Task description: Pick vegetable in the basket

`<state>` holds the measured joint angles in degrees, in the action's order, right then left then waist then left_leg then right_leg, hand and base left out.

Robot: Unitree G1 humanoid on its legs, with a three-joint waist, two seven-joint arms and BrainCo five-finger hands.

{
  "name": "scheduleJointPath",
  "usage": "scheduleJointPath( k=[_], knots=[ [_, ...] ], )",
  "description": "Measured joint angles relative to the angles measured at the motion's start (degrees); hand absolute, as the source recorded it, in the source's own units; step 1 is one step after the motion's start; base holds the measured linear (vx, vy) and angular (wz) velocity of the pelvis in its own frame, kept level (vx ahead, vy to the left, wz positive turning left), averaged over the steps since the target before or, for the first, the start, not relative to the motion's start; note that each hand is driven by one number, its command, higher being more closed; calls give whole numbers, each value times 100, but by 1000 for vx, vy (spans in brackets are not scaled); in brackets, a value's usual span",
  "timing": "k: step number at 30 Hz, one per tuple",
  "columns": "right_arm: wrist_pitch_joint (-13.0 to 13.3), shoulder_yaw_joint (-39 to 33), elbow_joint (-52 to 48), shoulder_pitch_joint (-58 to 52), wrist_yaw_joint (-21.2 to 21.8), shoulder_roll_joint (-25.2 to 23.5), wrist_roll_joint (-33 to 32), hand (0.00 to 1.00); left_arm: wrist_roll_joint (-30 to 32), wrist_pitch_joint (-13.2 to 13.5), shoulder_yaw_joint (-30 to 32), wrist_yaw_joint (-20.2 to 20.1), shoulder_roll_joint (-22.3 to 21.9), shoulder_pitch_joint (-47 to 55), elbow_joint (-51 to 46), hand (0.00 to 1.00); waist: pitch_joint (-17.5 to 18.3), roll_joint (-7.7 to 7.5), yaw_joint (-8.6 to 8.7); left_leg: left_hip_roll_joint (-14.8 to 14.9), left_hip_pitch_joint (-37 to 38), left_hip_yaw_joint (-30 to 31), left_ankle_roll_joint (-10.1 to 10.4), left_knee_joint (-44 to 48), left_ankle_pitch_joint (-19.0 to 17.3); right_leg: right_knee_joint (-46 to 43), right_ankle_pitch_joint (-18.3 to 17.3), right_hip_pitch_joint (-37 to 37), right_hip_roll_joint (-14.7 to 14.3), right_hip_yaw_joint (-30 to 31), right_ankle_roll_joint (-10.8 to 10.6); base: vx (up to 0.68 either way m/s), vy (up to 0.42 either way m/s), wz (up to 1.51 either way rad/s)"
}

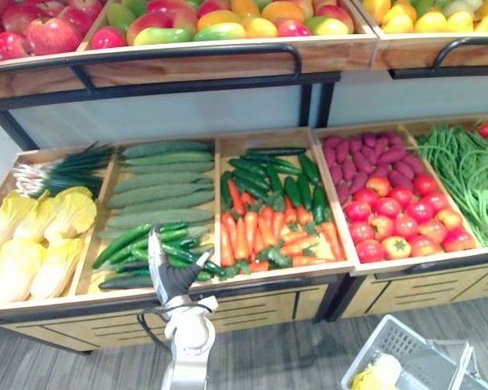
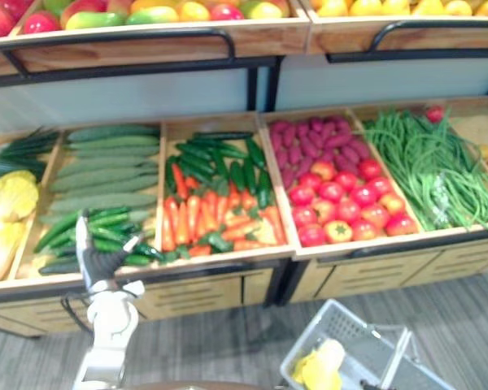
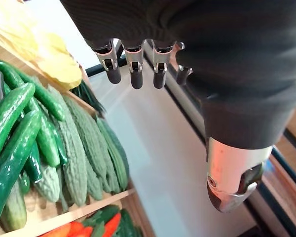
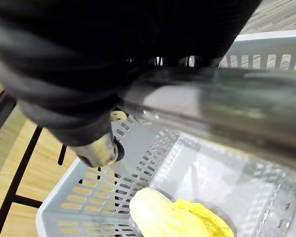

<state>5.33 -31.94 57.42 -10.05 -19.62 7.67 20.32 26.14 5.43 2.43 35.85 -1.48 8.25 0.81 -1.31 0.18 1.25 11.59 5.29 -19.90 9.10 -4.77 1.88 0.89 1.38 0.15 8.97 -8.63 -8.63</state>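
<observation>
L hand (image 1: 167,275) is up in front of the veg stand (image 1: 260,302), at the near edge of the cucumber bin. Its fingers (image 3: 135,74) are straight and spread wide, w/ nothing in them. Cucumbers (image 1: 134,241) lie just beside and beyond the hand, w/ gourds (image 1: 159,188) farther back in the same bin.

R hand (image 4: 74,89) is at the near right, over the basket (image 1: 407,345). It's wrapped round the metal handle (image 4: 227,108): the bar runs between thumb and fingers.

Yellow leafy veg (image 4: 175,219) lies inside the basket, on the bottom by the wall, apart from both hands. More of the same sort (image 1: 34,240) fills the far-left bin.

Right of the cucumbers: carrots (image 1: 256,231) w/ dark green peppers, then tomatoes (image 1: 398,221), then beans (image 1: 464,172). Fruit shelf (image 1: 228,58) above, at the far side.
</observation>
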Motion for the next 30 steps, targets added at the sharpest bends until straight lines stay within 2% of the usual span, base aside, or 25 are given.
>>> scheduleJointPath(
  k=[4,6,8,12,15,21,24,30],
  knots=[
    [-2,95,130,-6,-39,70,8,100,97,-213,31,47,78,-468,970,0,116,-37,44,-9,-1,-89,8,12,-59,44,-22,-58,-6,107,38,1,4,-17],
    [-3,119,155,15,-47,74,13,100,217,-372,66,206,152,-729,1562,0,145,-45,65,-19,-9,-157,20,12,-80,96,8,-101,-12,178,70,11,3,-20],
    [-3,158,170,46,-62,75,18,100,218,-576,366,315,172,-992,2194,0,149,-48,197,-27,-7,-173,26,12,-106,112,8,-113,-12,215,70,26,6,-7],
    [-3,193,182,82,-101,85,179,100,208,-828,713,492,231,-1371,2906,0,159,-53,298,-24,-12,-230,48,54,-173,116,42,-173,-31,316,19,46,6,-15],
    [3,378,182,145,-105,175,217,100,208,-981,753,622,390,-1561,3311,0,175,-40,341,-20,24,-305,52,139,-271,111,56,-202,-46,483,18,70,8,-27],
    [24,576,191,164,-121,292,216,100,150,-1066,869,677,405,-2030,3652,0,165,-87,373,-12,92,-317,66,299,-460,112,63,-191,-52,650,30,27,7,-16],
    [30,661,191,190,-123,292,215,100,140,-1071,865,682,406,-2100,3655,0,164,-88,494,-12,96,-321,85,309,-482,118,63,-199,-52,671,30,-9,-1,-4],
    [30,662,193,167,-127,293,213,100,113,-1069,681,718,398,-2225,3655,0,163,-86,507,-6,93,-345,85,398,-564,217,121,-192,-54,732,26,-15,-6,-7]
  ],
)
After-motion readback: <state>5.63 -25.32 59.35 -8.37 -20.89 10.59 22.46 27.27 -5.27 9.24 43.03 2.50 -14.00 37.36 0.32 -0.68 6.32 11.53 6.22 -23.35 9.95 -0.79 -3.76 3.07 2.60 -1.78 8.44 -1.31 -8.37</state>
